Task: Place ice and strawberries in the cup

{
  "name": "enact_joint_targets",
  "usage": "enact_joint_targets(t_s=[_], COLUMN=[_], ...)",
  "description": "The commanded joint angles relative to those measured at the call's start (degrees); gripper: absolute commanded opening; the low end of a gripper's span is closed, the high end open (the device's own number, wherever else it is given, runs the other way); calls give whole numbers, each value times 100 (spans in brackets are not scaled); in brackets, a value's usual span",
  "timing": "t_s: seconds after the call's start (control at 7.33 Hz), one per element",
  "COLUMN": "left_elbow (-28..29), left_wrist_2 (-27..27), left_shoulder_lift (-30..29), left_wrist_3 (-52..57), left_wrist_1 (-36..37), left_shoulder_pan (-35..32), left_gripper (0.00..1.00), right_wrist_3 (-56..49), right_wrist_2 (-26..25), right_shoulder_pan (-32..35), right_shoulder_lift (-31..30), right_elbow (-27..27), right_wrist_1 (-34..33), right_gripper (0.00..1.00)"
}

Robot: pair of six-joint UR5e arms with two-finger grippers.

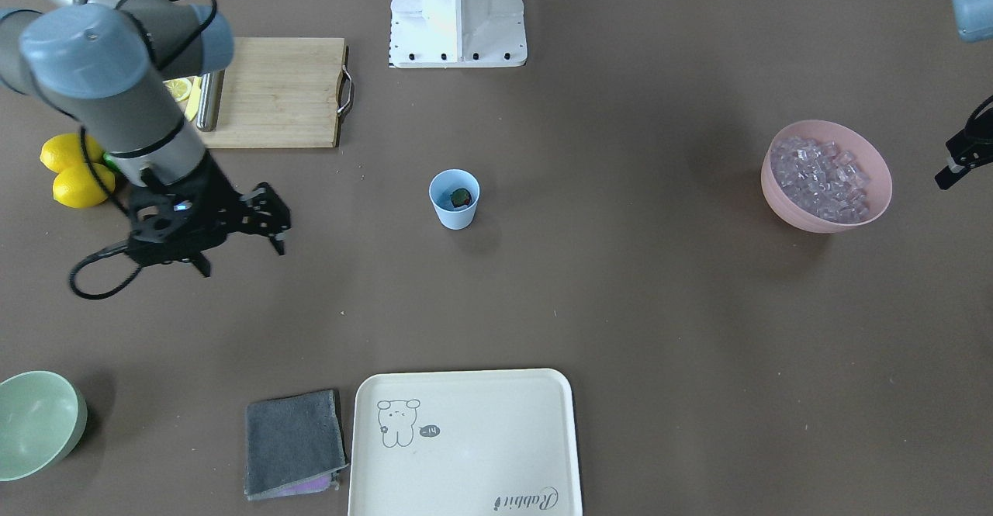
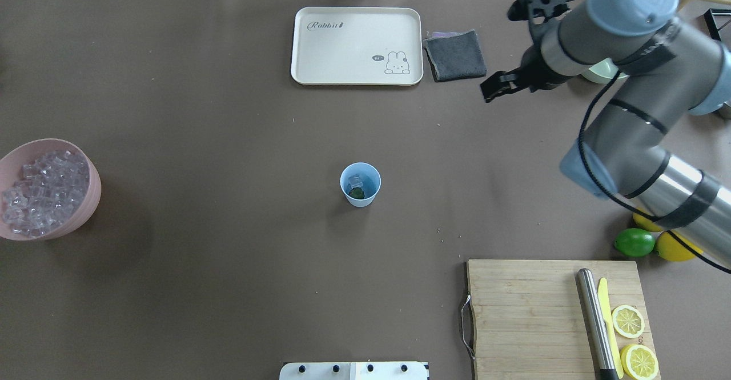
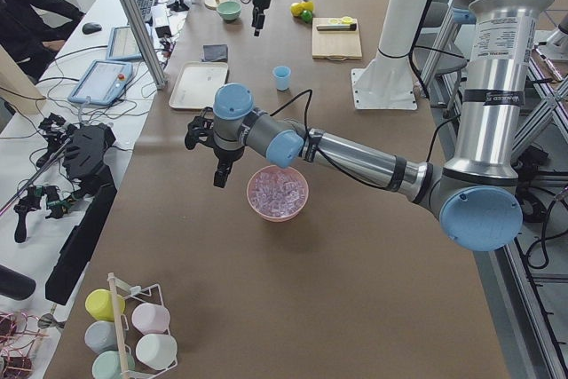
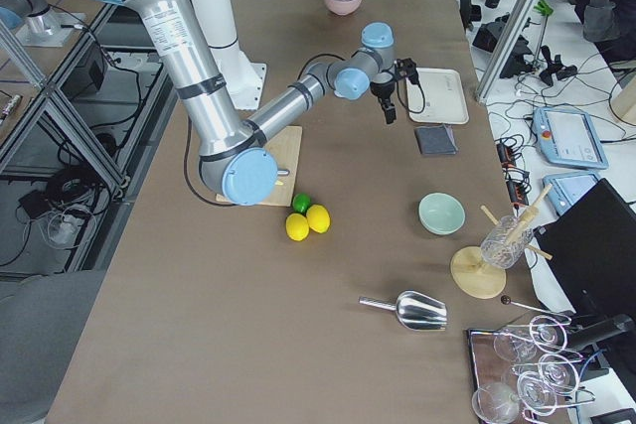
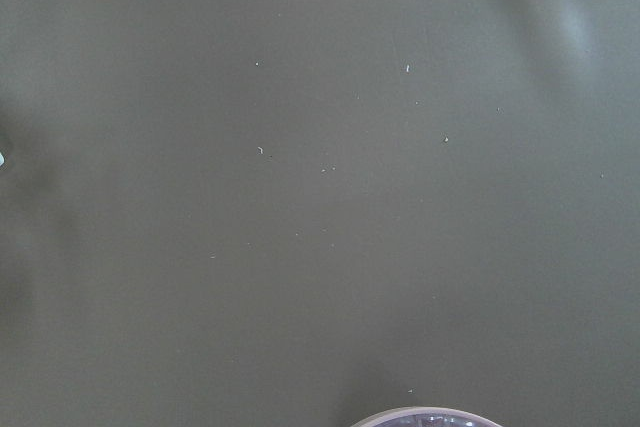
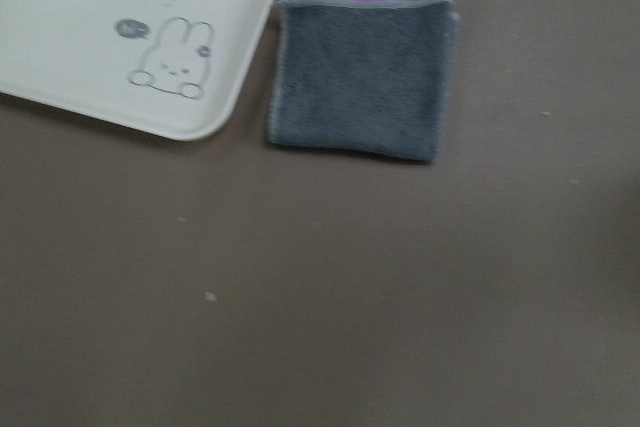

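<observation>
Ovhd view: 1 ice cube (image 2: pixel 355 180) in cup (image 2: pixel 361 202), front view: strawberry (image 1: pixel 461 197)

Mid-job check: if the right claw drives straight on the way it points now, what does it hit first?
Probably the bare brown table top, next to the folded dark grey cloth beside the cream rabbit-print tray. The right claw points downward and nothing shows in between, though depth is unclear.

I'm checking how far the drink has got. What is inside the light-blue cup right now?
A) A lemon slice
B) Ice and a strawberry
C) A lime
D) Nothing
B: the overhead view shows a clear ice cube and the strawberry, dark green cap up, lying inside the cup.
</observation>
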Motion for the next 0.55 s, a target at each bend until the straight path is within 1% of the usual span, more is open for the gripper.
enact_joint_targets(t_s=[0.0,0.14,0.27,0.41], left_elbow=[247,658,1175,1589], left_wrist_2=[-36,-36,-80,-89], left_shoulder_lift=[21,56,265,319], left_wrist_3=[388,1018,1616,2074], left_wrist_1=[136,136,127,127], left_shoulder_pan=[-306,-621,-920,-1019], left_gripper=[97,97,97,97], right_wrist_3=[-1976,-2514,-2667,-2678], right_wrist_2=[193,184,245,480], right_shoulder_pan=[1252,1580,1844,1994], right_shoulder_lift=[-798,-1105,-1369,-1633], right_elbow=[173,217,217,200], right_wrist_1=[-1080,-1268,-1278,-1270], right_gripper=[100,100,100,100])
